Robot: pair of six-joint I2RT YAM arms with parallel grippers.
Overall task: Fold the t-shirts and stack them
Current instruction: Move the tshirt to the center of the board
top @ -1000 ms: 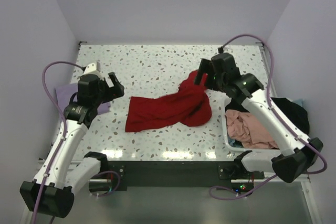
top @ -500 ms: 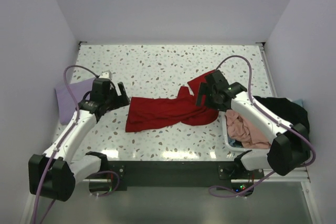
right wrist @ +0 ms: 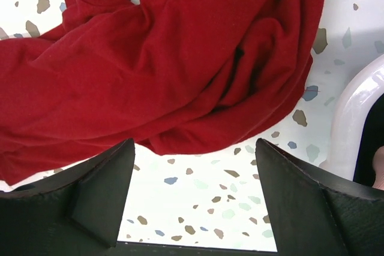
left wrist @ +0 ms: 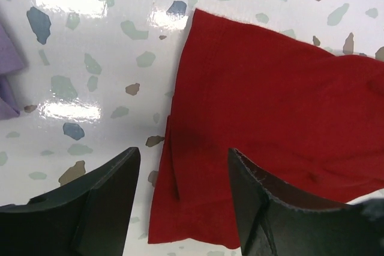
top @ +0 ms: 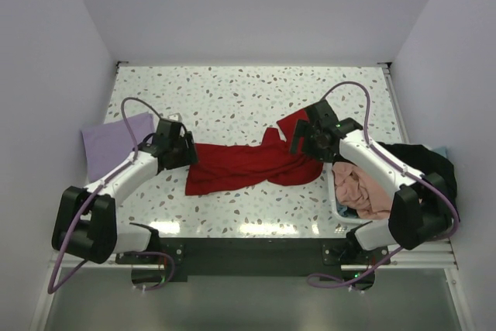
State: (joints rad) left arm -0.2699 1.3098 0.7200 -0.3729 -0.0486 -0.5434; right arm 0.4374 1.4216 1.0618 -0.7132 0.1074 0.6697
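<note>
The red shirt (top: 248, 164) lies crumpled across the middle of the bench (top: 232, 91), with a flat tail toward the left edge and a bunched mass toward the right, near the basket (right wrist: 353, 112). The step in hand looks like taking both ends to spread the shirt flat before any fold. The left gripper (left wrist: 183, 151), jaws apart, straddles the left hem, one finger over bare bench and the other over cloth. It should pinch just that corner, not the doubled-under layer beside it. The right gripper (right wrist: 195, 143), jaws wide apart and holding nothing, is poised at the near side of the bunch. It would do better on a true hem or sleeve than on a fistful of folds, which would only drag as a lump. Only the top view gives the layout: the lavender shirt (top: 108, 145) at the left edge, and the salmon shirt (top: 364, 191) and black shirt (top: 426, 162) in the basket. Only the left wrist view shows the small tuck at the hem. Only the right wrist view shows the bunch's deep creases and how close the basket rim is.
</note>
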